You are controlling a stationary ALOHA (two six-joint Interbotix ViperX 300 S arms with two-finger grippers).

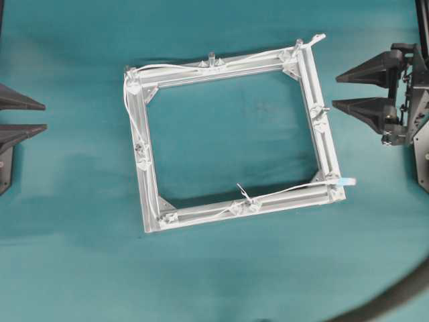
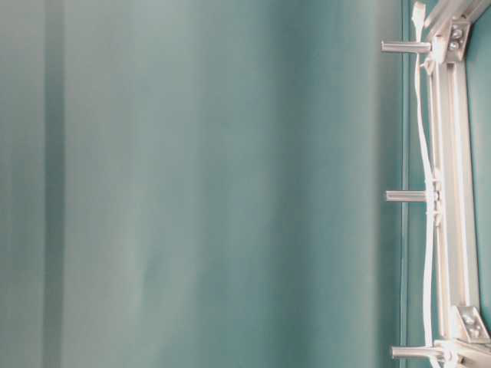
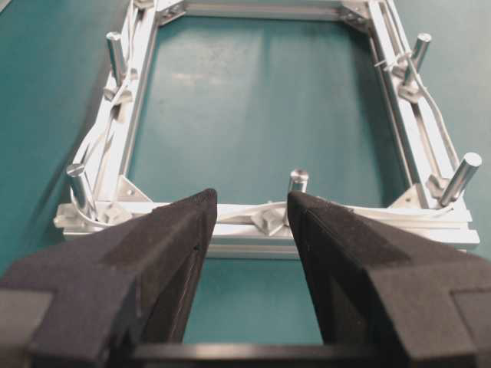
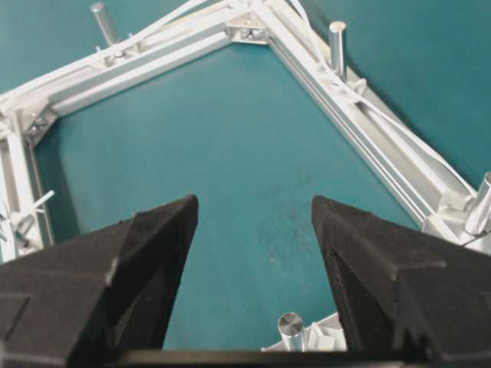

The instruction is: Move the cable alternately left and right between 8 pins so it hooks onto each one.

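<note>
The white cable point(image 1: 288, 190) runs round the square aluminium frame point(image 1: 149, 194), past several silvery pins such as the one on the top bar point(image 1: 211, 59). Its pale blue tab point(image 1: 346, 181) sticks out at the frame's lower right corner, and a small knot point(image 1: 242, 194) sits on the bottom bar. My left gripper point(image 1: 44, 116) stands open at the left edge, apart from the frame. In the left wrist view the left gripper point(image 3: 252, 201) is empty, with a pin point(image 3: 298, 182) and the cable point(image 3: 238, 211) beyond it. My right gripper point(image 1: 335, 91) is open to the right of the frame. In its wrist view the right gripper point(image 4: 255, 201) is empty above a pin point(image 4: 290, 326).
A thick dark hose point(image 1: 395, 295) curves across the bottom right corner of the teal table. The table-level view shows one frame bar at its right edge, with three pins point(image 2: 406, 196) and the cable point(image 2: 423, 146) beside them.
</note>
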